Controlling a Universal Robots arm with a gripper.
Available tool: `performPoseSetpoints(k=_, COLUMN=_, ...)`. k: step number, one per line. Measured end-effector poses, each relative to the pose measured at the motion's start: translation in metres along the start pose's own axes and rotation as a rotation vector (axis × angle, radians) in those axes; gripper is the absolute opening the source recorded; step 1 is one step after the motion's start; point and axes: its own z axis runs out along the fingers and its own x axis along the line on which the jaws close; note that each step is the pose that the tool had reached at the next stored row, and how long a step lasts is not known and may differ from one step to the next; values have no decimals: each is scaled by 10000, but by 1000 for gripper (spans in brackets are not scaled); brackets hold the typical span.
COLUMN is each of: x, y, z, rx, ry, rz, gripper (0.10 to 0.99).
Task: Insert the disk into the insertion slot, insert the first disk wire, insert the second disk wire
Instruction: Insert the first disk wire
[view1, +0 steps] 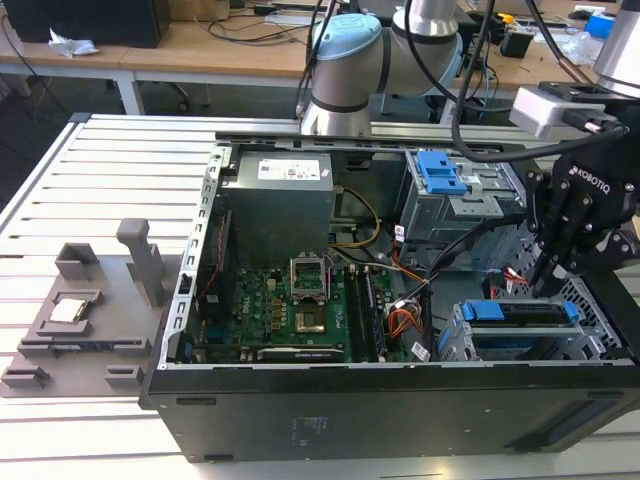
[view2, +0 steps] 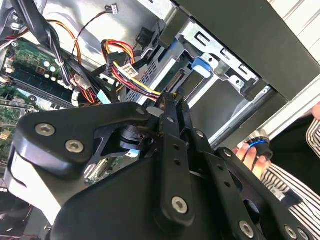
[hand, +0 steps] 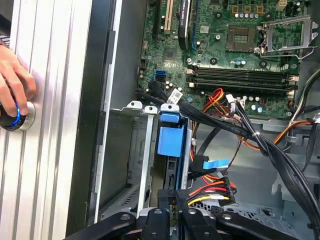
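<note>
The disk (view1: 520, 312), silver in its blue caddy, sits inside the insertion slot (view1: 455, 345), the perforated silver cage at the case's near corner on the exterior view's right. In the first wrist view the disk (hand: 169, 137) stands edge-on in the slot (hand: 145, 165). My gripper (view1: 552, 268) hangs just behind the disk. In the second wrist view its fingertips (view2: 167, 102) are pressed together on the black plug of a red, yellow and black wire bundle (view2: 131, 75), close to the disk's rear port. The same wire bundle (hand: 212, 192) ends at my gripper (hand: 175, 197). A flat blue wire (hand: 215, 164) lies loose beside it.
A person's hand (hand: 12, 82) rests on a blue-lit button (hand: 20, 116) on the slatted table outside the case. The motherboard (view1: 290, 305), power supply (view1: 275, 200) and a grey bay with a blue latch (view1: 440, 172) crowd the case. A grey fixture (view1: 80, 320) lies on the table at the left.
</note>
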Motion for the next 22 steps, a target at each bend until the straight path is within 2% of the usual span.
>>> performPoseSetpoints(k=1, x=13, y=1, z=5, rx=4, ry=-61, rz=7, gripper=165)
performPoseSetpoints(k=2, x=40, y=4, z=13, rx=11, ry=-169, rz=24, gripper=165)
performPoseSetpoints(k=3, x=62, y=6, z=19, rx=14, ry=-229, rz=35, gripper=165)
performPoseSetpoints(k=4, x=90, y=8, z=25, rx=13, ry=-248, rz=49, gripper=165)
performPoseSetpoints(k=8, x=123, y=11, z=32, rx=11, ry=-250, rz=64, gripper=165)
performPoseSetpoints(k=22, x=164, y=14, z=47, rx=11, ry=-252, rz=64, gripper=165)
